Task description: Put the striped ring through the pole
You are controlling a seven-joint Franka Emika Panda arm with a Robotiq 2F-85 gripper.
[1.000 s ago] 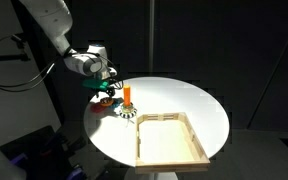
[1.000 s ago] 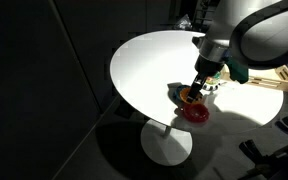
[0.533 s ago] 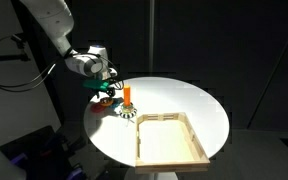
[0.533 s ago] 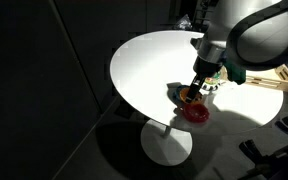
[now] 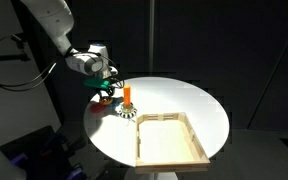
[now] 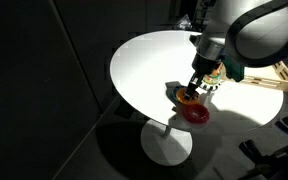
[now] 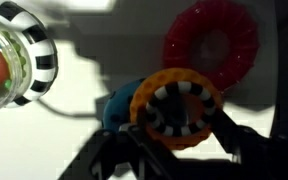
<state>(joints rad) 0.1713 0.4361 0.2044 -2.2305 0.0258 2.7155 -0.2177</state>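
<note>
In the wrist view the striped ring (image 7: pixel 179 105), orange with a black-and-white striped inner band, lies flat on the white table between my dark fingers (image 7: pixel 234 140). My gripper (image 7: pixel 179 125) is shut on it, one finger on each side. In both exterior views the gripper (image 5: pixel 106 92) (image 6: pixel 191 92) reaches down at the table's edge, and the ring (image 6: pixel 189 97) shows as an orange spot under it. The pole (image 5: pixel 127 94), a short upright orange peg, stands just beside the gripper. The arm hides the pole in the other exterior view.
A red ring (image 7: pixel 212 47) (image 6: pixel 195 113) and a blue piece (image 7: pixel 119 105) lie touching the held ring. Another black-and-white ring (image 7: pixel 34 55) (image 5: pixel 127 113) lies by the pole's foot. A shallow wooden tray (image 5: pixel 169 140) sits on the round white table (image 5: pixel 184 100).
The jaws have closed on the orange striped ring. The arm has barely moved, and the rings stay in place.
</note>
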